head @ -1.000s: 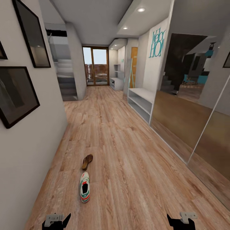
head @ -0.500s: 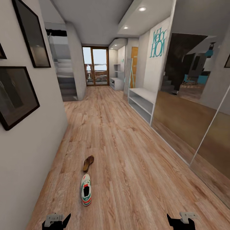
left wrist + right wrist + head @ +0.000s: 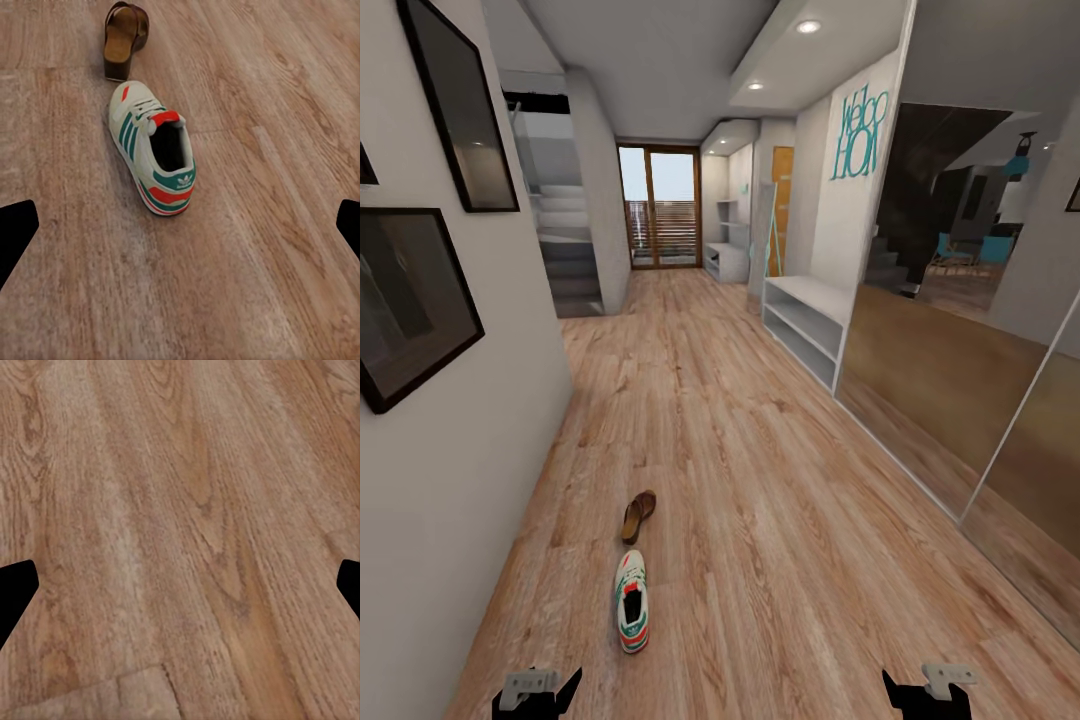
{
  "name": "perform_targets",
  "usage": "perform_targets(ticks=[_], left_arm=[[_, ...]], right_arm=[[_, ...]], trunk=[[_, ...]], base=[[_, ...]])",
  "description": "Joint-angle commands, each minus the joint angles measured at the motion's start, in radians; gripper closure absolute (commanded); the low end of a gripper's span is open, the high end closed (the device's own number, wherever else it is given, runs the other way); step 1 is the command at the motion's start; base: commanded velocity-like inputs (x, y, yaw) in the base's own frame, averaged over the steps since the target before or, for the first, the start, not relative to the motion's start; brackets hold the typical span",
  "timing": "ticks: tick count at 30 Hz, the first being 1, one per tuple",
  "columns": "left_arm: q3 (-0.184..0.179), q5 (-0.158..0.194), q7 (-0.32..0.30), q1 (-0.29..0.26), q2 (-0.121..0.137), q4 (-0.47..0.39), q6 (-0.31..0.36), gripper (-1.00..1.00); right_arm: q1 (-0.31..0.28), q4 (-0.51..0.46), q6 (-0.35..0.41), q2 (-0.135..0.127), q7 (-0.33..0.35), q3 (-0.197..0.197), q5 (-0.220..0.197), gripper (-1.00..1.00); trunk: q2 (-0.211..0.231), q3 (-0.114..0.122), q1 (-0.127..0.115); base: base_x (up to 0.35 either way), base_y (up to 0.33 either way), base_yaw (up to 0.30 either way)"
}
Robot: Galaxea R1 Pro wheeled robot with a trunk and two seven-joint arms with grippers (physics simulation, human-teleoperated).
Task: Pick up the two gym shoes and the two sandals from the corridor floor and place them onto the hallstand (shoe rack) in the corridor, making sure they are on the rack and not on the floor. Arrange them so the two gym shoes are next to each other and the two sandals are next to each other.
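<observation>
One gym shoe [image 3: 630,601], white with green stripes and a red-orange heel, lies on the corridor floor [image 3: 760,520] near the left wall, heel toward me. Just beyond its toe lies one brown sandal [image 3: 637,515]. The left wrist view looks down on the same gym shoe [image 3: 154,155] and sandal [image 3: 124,39]. My left gripper [image 3: 536,692] hangs open at the lower edge of the head view, short of the shoe. My right gripper [image 3: 928,690] is open over bare planks [image 3: 180,540]. The pale-grey hallstand [image 3: 807,322] stands far ahead on the right.
A white wall with dark framed pictures [image 3: 408,295] runs along the left. Mirrored sliding doors [image 3: 970,400] line the right side. A staircase [image 3: 560,250] and a glass door [image 3: 660,205] close the far end of the corridor. Another low grey unit [image 3: 725,262] stands far back.
The camera has moved forward: the gym shoe and sandal sit lower and nearer in the head view. Both grippers keep their places at the picture's lower edge.
</observation>
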Motion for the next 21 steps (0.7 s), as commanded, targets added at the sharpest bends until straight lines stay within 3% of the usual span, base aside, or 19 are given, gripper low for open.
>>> perform_targets(ticks=[1,8,15,19,21], left_arm=[[0.003,0.009,-0.010,-0.001,0.000,0.001,0.001,-1.00],[0.001,0.009,-0.010,-0.001,-0.001,-0.007,0.001,-1.00],[0.002,0.010,-0.009,-0.015,-0.001,-0.064,0.010,-1.00],[0.004,0.012,-0.003,-0.040,-0.011,-0.181,0.025,-1.00],[0.002,0.010,0.010,-0.097,-0.030,-0.267,0.064,-1.00]], right_arm=[[-0.001,0.001,-0.003,0.000,0.005,0.007,-0.011,-1.00],[-0.001,0.001,-0.004,0.000,0.005,0.007,-0.011,-1.00],[-0.001,0.001,-0.004,0.000,0.004,0.006,-0.011,-1.00],[-0.001,-0.004,-0.004,0.000,0.003,0.007,-0.011,-1.00],[-0.001,-0.018,-0.004,0.003,0.003,0.008,-0.011,-1.00]], trunk=[[0.000,-0.001,0.000],[0.000,-0.001,0.000],[0.000,-0.001,0.000],[0.000,-0.001,0.000],[0.000,-0.001,0.000]], base=[[0.000,0.000,0.000],[0.000,0.000,0.033],[0.000,0.000,0.232],[0.000,0.000,0.113],[0.000,0.000,0.032]])
